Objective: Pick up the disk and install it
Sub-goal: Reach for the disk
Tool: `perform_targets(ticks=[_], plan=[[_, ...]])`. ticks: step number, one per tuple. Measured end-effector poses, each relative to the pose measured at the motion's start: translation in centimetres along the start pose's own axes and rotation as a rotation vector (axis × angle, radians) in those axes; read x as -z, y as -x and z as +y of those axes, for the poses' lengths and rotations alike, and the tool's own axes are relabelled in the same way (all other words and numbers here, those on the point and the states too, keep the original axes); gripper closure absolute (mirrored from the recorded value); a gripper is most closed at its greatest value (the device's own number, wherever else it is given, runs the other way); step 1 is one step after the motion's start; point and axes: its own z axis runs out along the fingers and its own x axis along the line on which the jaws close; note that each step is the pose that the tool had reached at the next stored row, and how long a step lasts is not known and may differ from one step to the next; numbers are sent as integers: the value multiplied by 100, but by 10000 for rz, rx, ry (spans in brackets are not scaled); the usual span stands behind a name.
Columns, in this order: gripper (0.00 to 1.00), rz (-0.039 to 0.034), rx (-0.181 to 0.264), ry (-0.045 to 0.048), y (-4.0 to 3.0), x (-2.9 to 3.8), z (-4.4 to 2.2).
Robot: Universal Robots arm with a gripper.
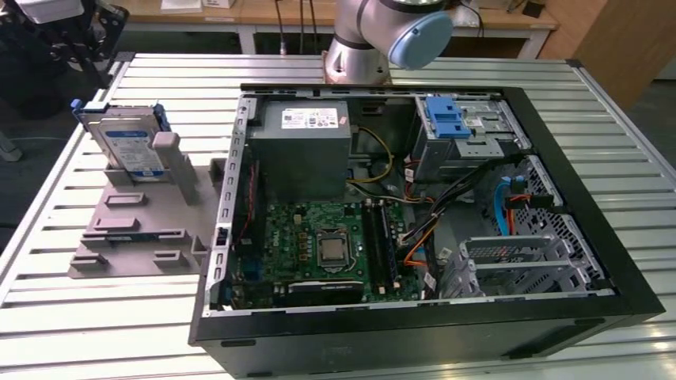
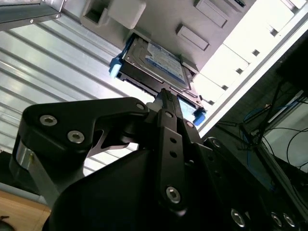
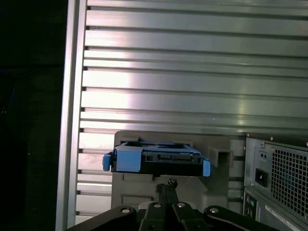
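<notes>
The disk is a silver-grey drive with a blue-and-white label in a blue bracket. It stands on edge in a grey holder on the exterior view's left, outside the computer case. Both wrist views look down on the disk from some way off. My gripper points toward the disk's edge, apart from it. Its black fingers lie pressed together with nothing between them.
An open computer case lies on the slatted metal table, with the motherboard, a big grey metal box and a drive bay with a blue latch inside. The arm's base stands behind the case.
</notes>
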Motion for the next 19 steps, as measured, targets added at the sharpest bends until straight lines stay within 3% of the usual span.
perform_targets(ticks=[10,19], plan=[[89,4,0,1,-205,-37,33],[89,6,0,0,-249,-40,39]])
